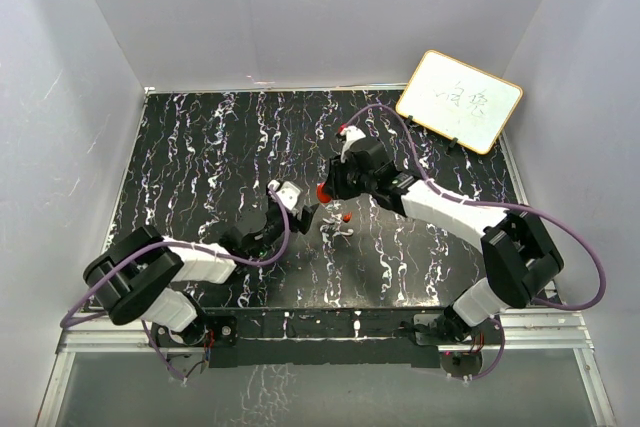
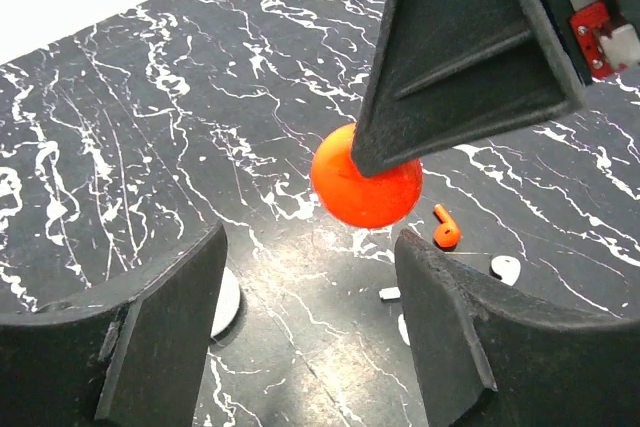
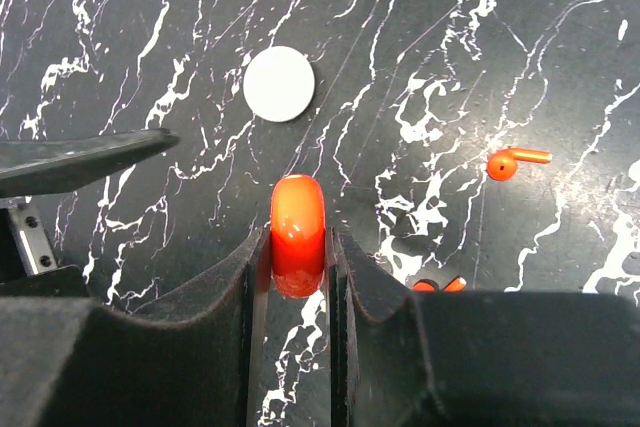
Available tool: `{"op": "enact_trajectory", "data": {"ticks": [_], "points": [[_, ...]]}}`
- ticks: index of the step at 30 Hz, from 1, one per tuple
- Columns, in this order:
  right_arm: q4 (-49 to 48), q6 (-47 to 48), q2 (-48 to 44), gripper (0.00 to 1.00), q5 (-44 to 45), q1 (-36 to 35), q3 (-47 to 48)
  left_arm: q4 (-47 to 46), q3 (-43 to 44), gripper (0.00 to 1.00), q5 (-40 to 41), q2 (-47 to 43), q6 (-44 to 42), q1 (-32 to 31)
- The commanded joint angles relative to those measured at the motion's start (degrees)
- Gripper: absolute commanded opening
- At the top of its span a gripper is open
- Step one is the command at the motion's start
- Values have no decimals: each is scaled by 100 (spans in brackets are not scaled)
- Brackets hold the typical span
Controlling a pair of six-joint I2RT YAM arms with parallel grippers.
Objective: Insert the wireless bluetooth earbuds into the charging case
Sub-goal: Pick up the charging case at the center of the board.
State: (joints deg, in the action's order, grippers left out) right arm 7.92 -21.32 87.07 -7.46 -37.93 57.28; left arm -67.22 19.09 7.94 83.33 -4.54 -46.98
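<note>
Right wrist view: my right gripper pinches the charging case on edge. One earbud lies on the table to its right, stem pointing away from it, and a second earbud peeks out beside the finger. My left gripper, jaws spread and empty, faces them and I judge it the free arm to fetch either; the white disc lies apart, obstructing nothing.

Only writing I can spot anywhere is a few faint grey handwritten squiggles on the little whiteboard with the orange frame at the back right, and honestly they're way too small and blurry to make out.
</note>
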Motion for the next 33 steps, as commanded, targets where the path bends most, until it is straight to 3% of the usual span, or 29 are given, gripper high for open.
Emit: {"op": "enact_trajectory", "data": {"ticks": [1,6,18,26,30,33], "points": [[-159,-272,-63,0,-221,174,281,-414,-149,67,125,-330,-256,22],[-186,-530,65,0,-670,438,393,-709,-307,70,264,-162,-550,10],[1416,-1124,1029,0,-1662,1002,2272,-3486,157,81,1127,2027,-2754,-308],[1977,-1360,1313,0,-2208,1224,2839,-3508,604,75,1223,2153,-3023,-321],[2108,-1423,1419,0,-2320,1241,2901,-3513,631,59,1295,1951,-3035,-299],[2183,-1472,1431,0,-2426,1245,2935,-3508,560,56,1157,1715,-2825,-253]]}}
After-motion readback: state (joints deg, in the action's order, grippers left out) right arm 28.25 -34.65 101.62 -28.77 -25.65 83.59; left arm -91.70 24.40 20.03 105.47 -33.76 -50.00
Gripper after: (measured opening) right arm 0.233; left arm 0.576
